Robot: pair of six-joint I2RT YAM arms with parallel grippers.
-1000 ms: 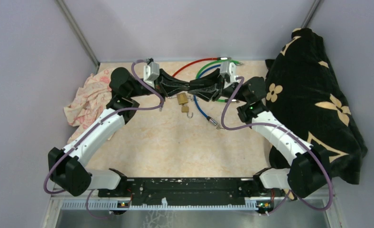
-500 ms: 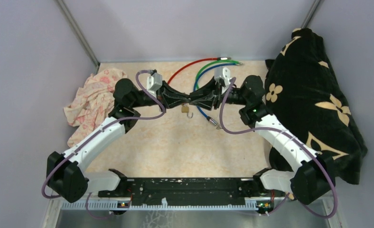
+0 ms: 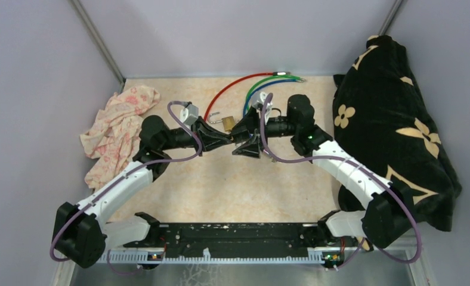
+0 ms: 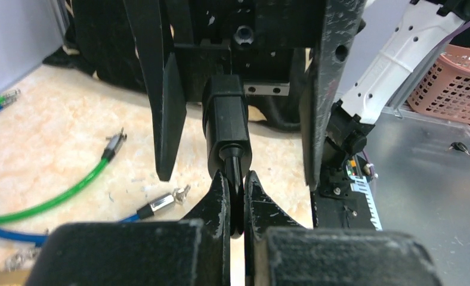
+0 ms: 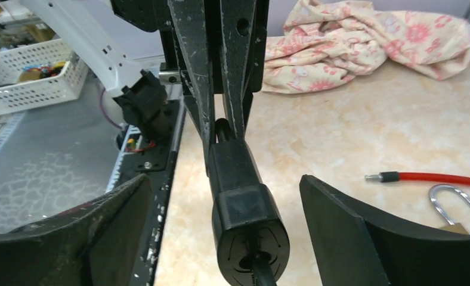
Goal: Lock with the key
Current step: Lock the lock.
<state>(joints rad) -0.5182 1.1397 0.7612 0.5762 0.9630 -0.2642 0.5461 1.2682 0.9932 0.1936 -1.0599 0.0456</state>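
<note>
Just now the right gripper (image 3: 245, 140) had sprung wide open, releasing the black lock barrel (image 5: 242, 179). The left gripper (image 4: 237, 196) alone pinched the barrel's stem, near the brass padlock (image 3: 226, 123). Probably the locking turn was done.

Padlock (image 5: 453, 227) body mostly hidden behind the right gripper's finger in right wrist view; overhead, keyhole too small to tell.

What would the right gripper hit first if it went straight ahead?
The black barrel lying between the right gripper's open fingers, pinched by the left gripper; depth is hard to judge, so contact may be close.
</note>
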